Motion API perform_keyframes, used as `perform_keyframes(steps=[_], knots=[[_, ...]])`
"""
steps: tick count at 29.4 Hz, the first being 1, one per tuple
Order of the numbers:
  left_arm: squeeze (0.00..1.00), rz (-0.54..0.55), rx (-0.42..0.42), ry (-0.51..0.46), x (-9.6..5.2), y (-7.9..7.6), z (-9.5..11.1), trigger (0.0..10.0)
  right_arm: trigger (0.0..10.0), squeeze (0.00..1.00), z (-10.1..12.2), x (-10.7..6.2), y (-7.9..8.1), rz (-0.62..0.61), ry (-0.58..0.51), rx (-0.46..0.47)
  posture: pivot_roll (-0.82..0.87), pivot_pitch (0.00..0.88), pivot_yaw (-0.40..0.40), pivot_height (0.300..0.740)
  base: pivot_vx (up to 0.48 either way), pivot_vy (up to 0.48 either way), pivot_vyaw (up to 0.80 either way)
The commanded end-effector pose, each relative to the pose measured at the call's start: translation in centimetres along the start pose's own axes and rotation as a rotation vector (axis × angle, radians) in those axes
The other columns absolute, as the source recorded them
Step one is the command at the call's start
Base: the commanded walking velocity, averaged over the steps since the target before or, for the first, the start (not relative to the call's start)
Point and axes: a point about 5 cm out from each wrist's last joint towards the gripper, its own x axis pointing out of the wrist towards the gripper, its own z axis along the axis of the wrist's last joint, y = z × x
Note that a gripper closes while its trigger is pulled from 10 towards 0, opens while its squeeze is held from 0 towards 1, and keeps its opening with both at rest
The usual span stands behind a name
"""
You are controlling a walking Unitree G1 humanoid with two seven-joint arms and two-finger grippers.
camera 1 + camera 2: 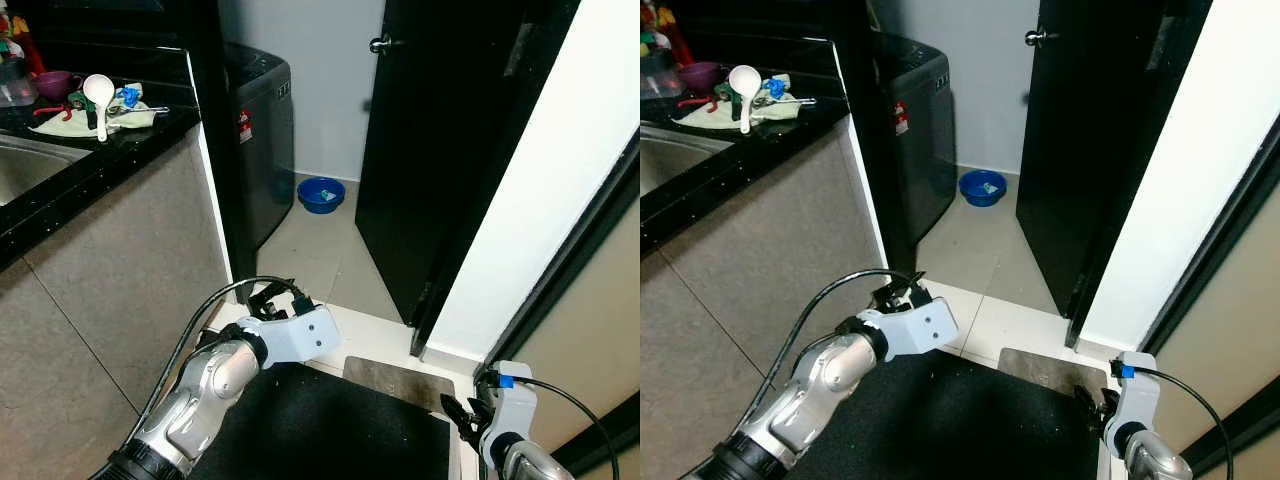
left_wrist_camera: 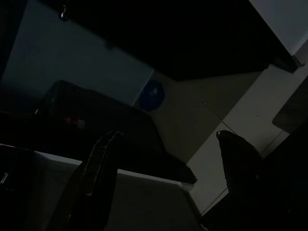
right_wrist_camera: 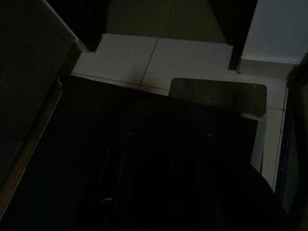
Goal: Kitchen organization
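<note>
On the black counter [image 1: 120, 150] at the upper left lie a white ladle [image 1: 99, 98], a pale cloth [image 1: 75, 120] with small utensils on it, and a purple cup [image 1: 56, 82]. A steel sink [image 1: 25, 165] is set into the counter beside them. My left gripper [image 2: 168, 137] is open and holds nothing; it hangs low by the counter's end panel and faces the far floor. My left arm [image 1: 230, 370] is bent in front of me. My right gripper [image 1: 458, 412] hangs idle low at the right, over a black mat [image 1: 330, 430].
A blue bowl [image 1: 321, 194] sits on the tiled floor beside a dark grey washing machine [image 1: 262, 140]. A black door [image 1: 440, 150] stands ajar at the right, next to a white wall [image 1: 550, 200]. A small brown mat [image 3: 216, 95] lies at the doorway.
</note>
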Motion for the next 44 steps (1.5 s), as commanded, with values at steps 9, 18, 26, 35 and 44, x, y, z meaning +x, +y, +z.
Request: perform_keyframes(steps=[9,18,26,35,44], knots=[[0.0,-0.005,0.012,-0.002,0.14,-0.25,-0.26,10.0,10.0,0.0,0.12,0.19,0.05,0.001,-0.002,-0.016,-0.07,0.0,0.004,0.74,0.0,0.0,0.0],[0.0,-0.003,0.011,-0.002,0.2,-0.36,-0.38,10.0,10.0,0.0,0.06,0.25,0.02,-0.003,0.001,-0.016,-0.06,0.0,-0.009,0.74,0.0,0.0,0.0],[0.0,-0.004,0.011,-0.002,0.11,-0.53,-0.39,10.0,10.0,0.0,-0.1,0.18,-0.02,-0.005,0.002,-0.014,-0.05,0.0,-0.015,0.74,0.0,0.0,0.0],[0.0,-0.003,0.011,-0.003,0.03,-0.55,-0.52,10.0,10.0,0.0,-0.21,0.2,0.08,-0.005,0.001,-0.012,-0.05,0.0,-0.014,0.74,0.0,0.0,0.0],[0.0,-0.004,0.012,-0.003,0.02,-0.58,-0.58,10.0,10.0,0.0,-0.26,0.24,0.19,-0.005,0.0,-0.011,-0.05,0.0,-0.009,0.74,0.0,0.0,0.0]])
